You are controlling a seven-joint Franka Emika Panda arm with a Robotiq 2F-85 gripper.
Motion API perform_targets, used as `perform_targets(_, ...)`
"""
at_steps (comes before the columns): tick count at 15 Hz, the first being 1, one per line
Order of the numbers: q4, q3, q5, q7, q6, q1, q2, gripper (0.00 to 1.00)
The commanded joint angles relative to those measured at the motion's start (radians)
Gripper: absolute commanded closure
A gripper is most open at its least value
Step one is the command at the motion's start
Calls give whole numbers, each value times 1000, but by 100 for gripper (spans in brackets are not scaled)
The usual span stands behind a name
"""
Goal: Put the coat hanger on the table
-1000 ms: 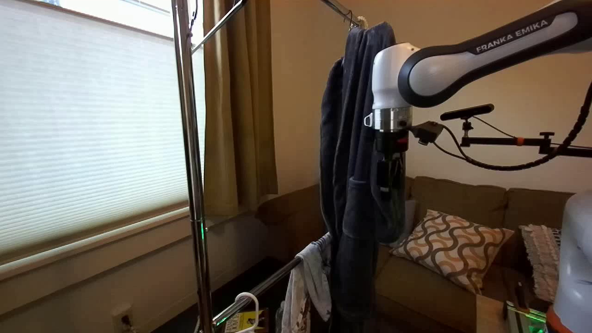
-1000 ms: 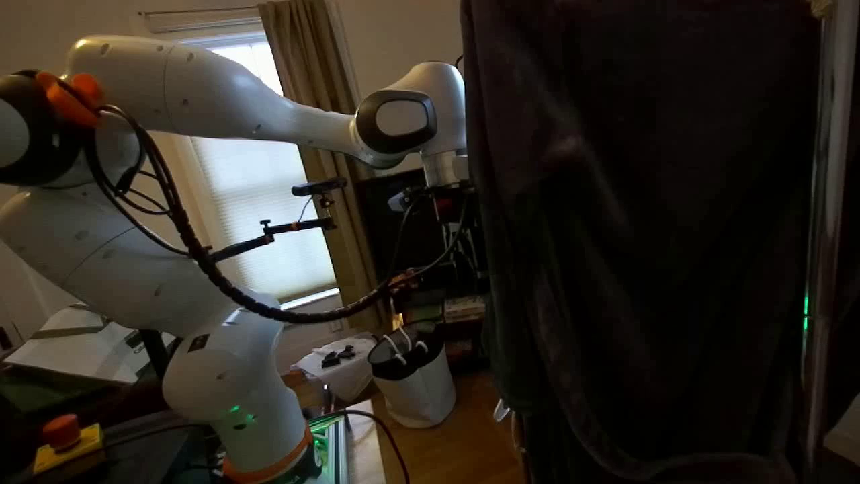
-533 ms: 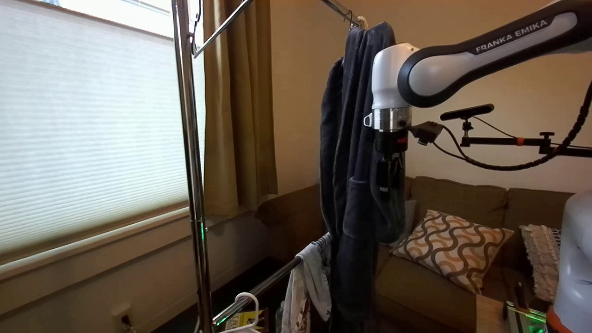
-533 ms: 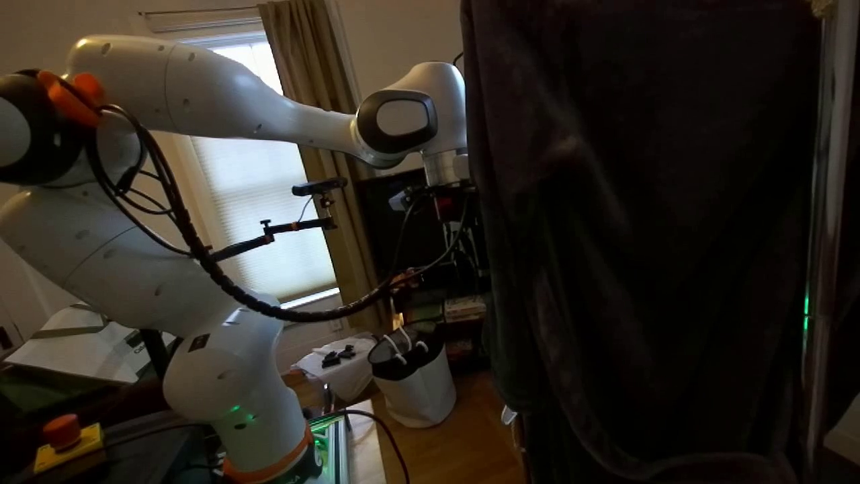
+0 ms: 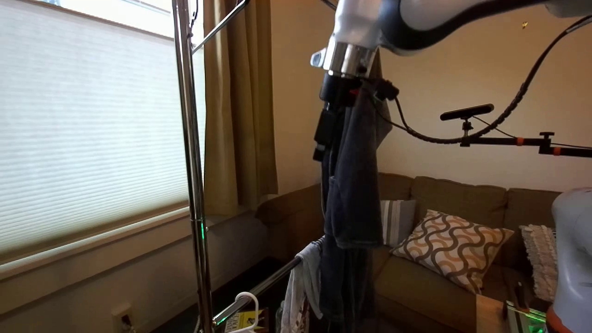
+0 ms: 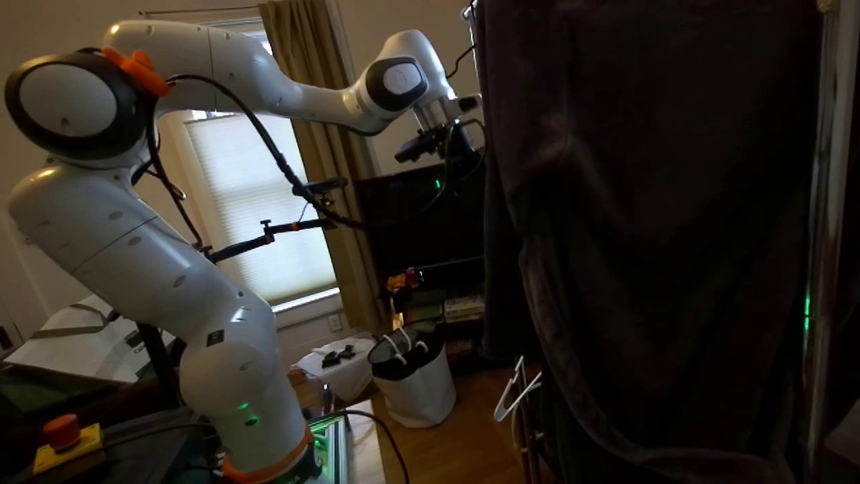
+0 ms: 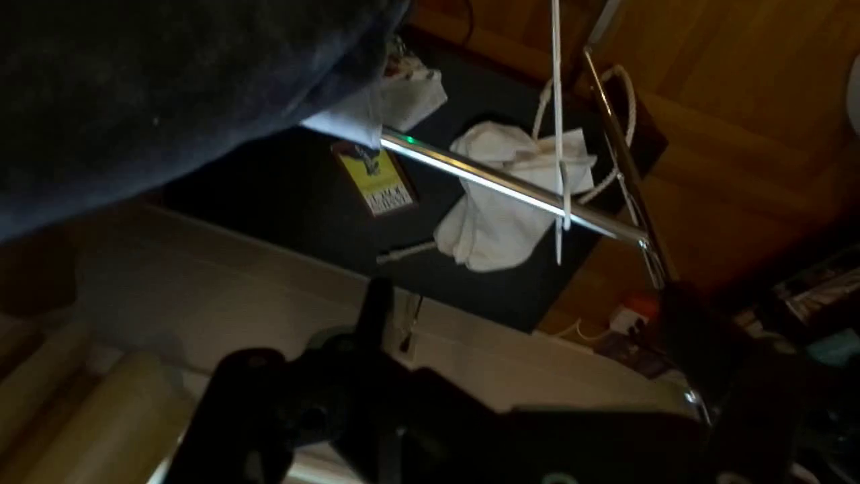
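White hanger (image 7: 557, 101), one, two parted fingers (image 7: 374, 316)

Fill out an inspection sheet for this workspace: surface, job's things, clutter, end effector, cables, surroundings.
Surface: dark top under the lower rail; cannot tell if it is the destination.
Job's things: white coat hanger, hooked over the lower rail, not yet taken.
Clutter: yellow booklet and white cloth bag, lying on the dark top.
End effector: open, holding nothing.
Cables: dark cable, sagging in a loop below the arm.
Surroundings: dark robe hanging at the clothes rack; sofa with cushions; white basket.
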State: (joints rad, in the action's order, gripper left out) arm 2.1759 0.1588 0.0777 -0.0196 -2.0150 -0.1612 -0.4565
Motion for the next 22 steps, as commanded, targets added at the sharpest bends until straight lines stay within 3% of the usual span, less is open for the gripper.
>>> perform_targets(1, -128, -13, -32, -40, -18, -19, -29, 0)
perform_targets(7, -410, 7, -59, -146, -82, -69, 21, 0)
perform_targets(9, -448, 34, -64, -123, -86, -75, 13, 0)
perform_targets(10, -450, 68, -10, -126, -86, -67, 1, 0)
perform_targets(11, -434, 37, -40, -123, -79, -63, 2, 0)
perform_targets(14, -457, 70, -21, -121, -78, -67, 4, 0)
perform_targets(22, -567, 120, -110, 140, -53, -46, 56, 0)
